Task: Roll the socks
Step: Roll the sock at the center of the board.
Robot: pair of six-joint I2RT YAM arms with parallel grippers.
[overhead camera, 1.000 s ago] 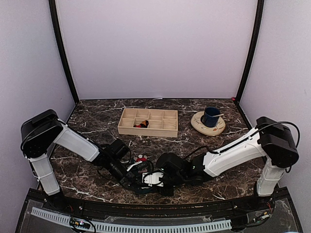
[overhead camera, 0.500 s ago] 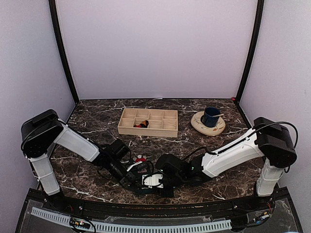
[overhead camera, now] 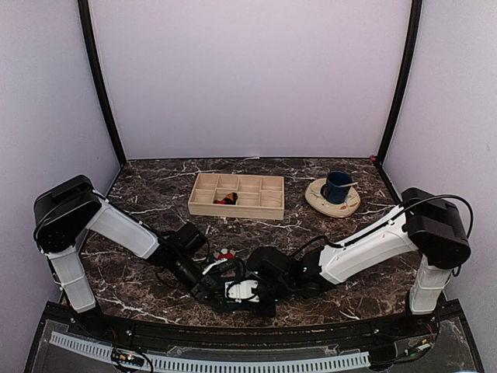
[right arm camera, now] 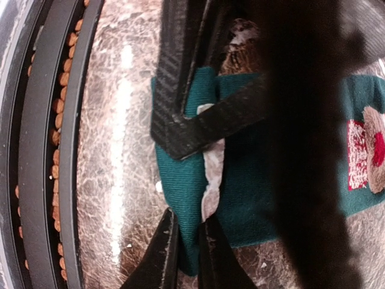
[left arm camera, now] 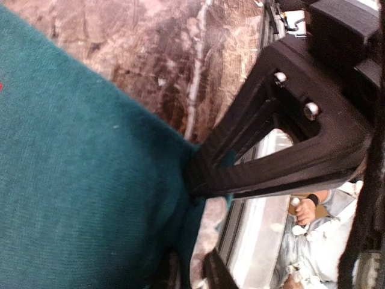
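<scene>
The teal-green sock (left arm camera: 78, 180) with the Santa figure (right arm camera: 367, 156) lies flat at the table's near edge; only its red-and-white patch (overhead camera: 225, 255) shows from above. My left gripper (overhead camera: 211, 286) and right gripper (overhead camera: 238, 289) meet over its near end. In the right wrist view my right gripper (right arm camera: 186, 244) is shut on a folded edge of the teal sock (right arm camera: 246, 180). In the left wrist view my left gripper (left arm camera: 192, 271) is shut on the same edge. The black argyle sock (overhead camera: 226, 200) lies in the wooden tray (overhead camera: 256, 203).
A blue cup (overhead camera: 337, 186) stands on a cream plate (overhead camera: 320, 203) at the back right. The table's front rail (right arm camera: 36, 150) runs just beside the sock's end. The right gripper's finger (left arm camera: 277, 162) crosses the left wrist view.
My right arm has slid slightly left, pressing closer to the left gripper. The sock's Santa patch stays in place.
</scene>
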